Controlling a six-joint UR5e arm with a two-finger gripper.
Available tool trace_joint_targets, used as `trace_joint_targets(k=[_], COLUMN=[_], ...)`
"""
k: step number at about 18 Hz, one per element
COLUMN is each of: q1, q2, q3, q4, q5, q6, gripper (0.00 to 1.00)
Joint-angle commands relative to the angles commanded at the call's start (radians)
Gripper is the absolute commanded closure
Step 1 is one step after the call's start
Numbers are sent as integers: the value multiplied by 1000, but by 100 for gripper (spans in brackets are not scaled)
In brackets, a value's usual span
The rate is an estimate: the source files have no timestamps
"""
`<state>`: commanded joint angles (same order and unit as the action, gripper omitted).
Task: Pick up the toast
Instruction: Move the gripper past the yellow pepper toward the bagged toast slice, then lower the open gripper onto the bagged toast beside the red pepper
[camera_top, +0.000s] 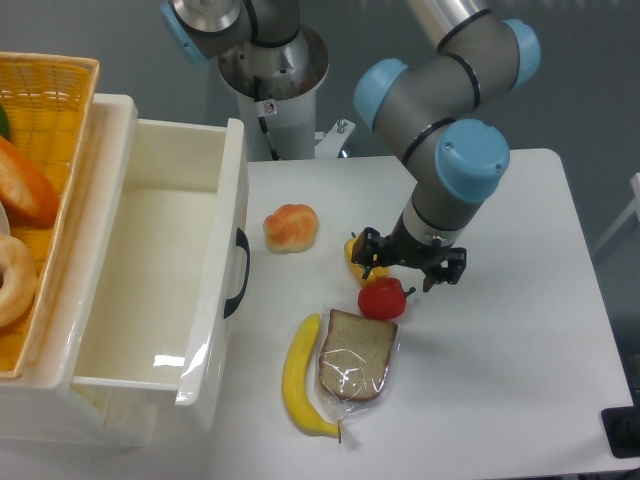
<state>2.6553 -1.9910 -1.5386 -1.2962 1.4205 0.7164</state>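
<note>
The toast (357, 356) is a flat brown slice with a darker crust, sealed in clear crinkly plastic wrap. It lies flat on the white table near the front, its rounded end facing the front edge. My gripper (408, 263) hangs behind the toast, over a red pepper and a yellow pepper. Its black fingers (367, 247) are spread apart with nothing between them. It does not touch the toast.
A yellow banana (299, 381) lies right beside the toast on its left. A red pepper (383, 298) and a yellow pepper (358, 264) sit just behind it. An orange-golden bread roll (291, 227) lies further back. An open white drawer (236, 290) and a wicker basket (60, 110) stand at the left.
</note>
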Motion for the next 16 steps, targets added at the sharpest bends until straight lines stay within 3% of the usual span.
trace_joint_targets(k=[6,8,16], q1=[14,12,-26], q2=[-64,-95,-155], q3=[26,50,77], q4=[8,38,60], q5=[-3,-40,-75], q6=[3,3,2], gripper=[0,0,0])
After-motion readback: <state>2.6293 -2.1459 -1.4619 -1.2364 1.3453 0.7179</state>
